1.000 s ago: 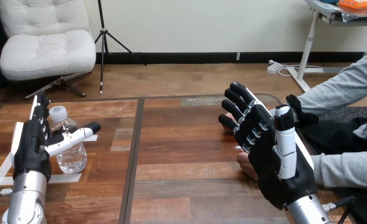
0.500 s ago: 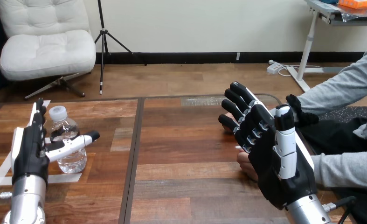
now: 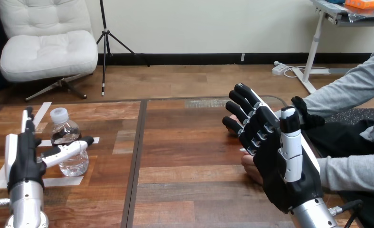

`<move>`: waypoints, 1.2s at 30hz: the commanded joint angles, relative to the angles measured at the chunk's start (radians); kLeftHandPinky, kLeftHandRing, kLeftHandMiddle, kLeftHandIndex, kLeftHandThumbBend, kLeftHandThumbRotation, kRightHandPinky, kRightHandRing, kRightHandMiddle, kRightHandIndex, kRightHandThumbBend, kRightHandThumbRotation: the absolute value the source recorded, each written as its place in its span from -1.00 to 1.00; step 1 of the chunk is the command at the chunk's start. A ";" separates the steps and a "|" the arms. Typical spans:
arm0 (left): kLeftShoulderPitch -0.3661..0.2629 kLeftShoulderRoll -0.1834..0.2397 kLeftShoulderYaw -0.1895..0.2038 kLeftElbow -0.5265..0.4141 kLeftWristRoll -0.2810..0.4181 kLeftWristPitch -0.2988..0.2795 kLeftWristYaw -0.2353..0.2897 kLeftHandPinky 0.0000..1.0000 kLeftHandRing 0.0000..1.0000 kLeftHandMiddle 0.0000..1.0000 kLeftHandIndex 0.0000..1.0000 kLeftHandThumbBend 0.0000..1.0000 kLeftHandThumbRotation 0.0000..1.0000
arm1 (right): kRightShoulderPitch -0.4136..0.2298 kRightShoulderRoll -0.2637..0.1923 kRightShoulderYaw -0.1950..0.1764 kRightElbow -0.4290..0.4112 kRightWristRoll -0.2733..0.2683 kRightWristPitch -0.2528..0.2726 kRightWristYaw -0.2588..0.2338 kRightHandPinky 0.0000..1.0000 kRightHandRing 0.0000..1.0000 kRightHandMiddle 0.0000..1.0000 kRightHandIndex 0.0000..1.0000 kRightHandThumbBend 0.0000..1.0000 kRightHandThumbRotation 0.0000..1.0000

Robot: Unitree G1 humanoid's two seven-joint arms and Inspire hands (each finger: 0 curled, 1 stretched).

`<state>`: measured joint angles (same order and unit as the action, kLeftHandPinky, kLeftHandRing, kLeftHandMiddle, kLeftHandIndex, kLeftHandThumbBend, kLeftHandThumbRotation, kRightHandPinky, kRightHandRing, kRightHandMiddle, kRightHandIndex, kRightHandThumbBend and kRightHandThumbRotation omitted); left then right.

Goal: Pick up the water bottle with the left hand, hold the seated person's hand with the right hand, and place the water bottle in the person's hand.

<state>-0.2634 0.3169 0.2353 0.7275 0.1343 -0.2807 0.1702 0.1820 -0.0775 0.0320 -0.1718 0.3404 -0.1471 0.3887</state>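
Head view: open left hand (image 3: 22, 159) is drawn leftward from the clear plastic water bottle (image 3: 64, 133), so nothing is gripped yet. Right hand (image 3: 282, 164) is kept open beside the person's hand (image 3: 250, 171)

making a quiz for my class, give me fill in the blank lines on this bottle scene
The bottle stands ____ on the table.
Its cap is coloured ____.
The left hand, fingers straight, is beside the ____.
The right hand partly hides the person's hand at the view's ____.
Missing words: upright; white; bottle; right.
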 commanded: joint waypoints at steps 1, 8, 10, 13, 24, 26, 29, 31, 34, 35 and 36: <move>-0.091 0.038 -0.017 0.016 0.023 -0.014 0.037 0.79 0.96 1.00 1.00 1.00 -0.65 | -0.049 0.006 -0.007 -0.028 0.012 -0.007 0.002 0.85 0.92 0.91 0.86 0.42 1.00; -0.097 0.043 -0.017 0.023 0.017 -0.008 0.048 0.80 0.96 1.00 1.00 1.00 -0.62 | -0.049 0.006 -0.007 -0.028 0.012 -0.007 0.000 0.84 0.92 0.91 0.86 0.42 1.00; -0.098 0.046 -0.018 0.026 0.019 -0.006 0.054 0.80 0.96 1.00 1.00 1.00 -0.61 | -0.050 0.006 -0.007 -0.026 0.012 -0.008 0.002 0.84 0.92 0.91 0.86 0.43 1.00; -0.100 0.048 -0.020 0.030 0.020 -0.005 0.062 0.80 0.95 1.00 1.00 1.00 -0.59 | -0.050 0.005 -0.008 -0.025 0.014 -0.010 0.004 0.83 0.92 0.91 0.86 0.43 1.00; -0.114 0.055 -0.017 0.062 0.003 -0.017 0.074 0.80 0.95 1.00 1.00 1.00 -0.60 | -0.048 0.003 -0.008 -0.030 0.015 -0.005 0.004 0.83 0.92 0.91 0.85 0.44 1.00; -0.117 0.057 -0.019 0.069 0.004 -0.021 0.076 0.81 0.95 1.00 1.00 1.00 -0.61 | -0.048 0.003 -0.008 -0.030 0.016 -0.005 0.005 0.83 0.92 0.91 0.85 0.44 1.00; -0.121 0.062 -0.024 0.080 0.008 -0.025 0.080 0.81 0.95 1.00 1.00 1.00 -0.61 | -0.048 0.002 -0.008 -0.031 0.017 -0.004 0.005 0.83 0.92 0.91 0.85 0.44 1.00; -0.126 0.065 -0.026 0.088 0.010 -0.024 0.081 0.81 0.95 1.00 1.00 1.00 -0.60 | -0.048 0.001 -0.007 -0.031 0.017 -0.003 0.005 0.83 0.92 0.91 0.85 0.44 1.00; -0.132 0.068 -0.030 0.096 0.012 -0.019 0.081 0.82 0.95 1.00 1.00 1.00 -0.59 | -0.047 0.001 -0.008 -0.032 0.017 -0.003 0.005 0.83 0.92 0.91 0.85 0.45 1.00; -0.134 0.069 -0.031 0.098 0.012 -0.018 0.081 0.82 0.95 1.00 1.00 1.00 -0.59 | -0.047 0.001 -0.008 -0.032 0.018 -0.002 0.005 0.83 0.92 0.91 0.85 0.45 1.00; -0.137 0.070 -0.033 0.099 0.011 -0.017 0.079 0.82 0.95 1.00 1.00 1.00 -0.58 | -0.047 0.000 -0.008 -0.032 0.018 -0.002 0.005 0.83 0.92 0.91 0.85 0.45 1.00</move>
<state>-0.3088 0.3539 0.2168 0.8193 0.1349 -0.2810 0.2438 0.1820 -0.0787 0.0319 -0.1718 0.3445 -0.1469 0.3888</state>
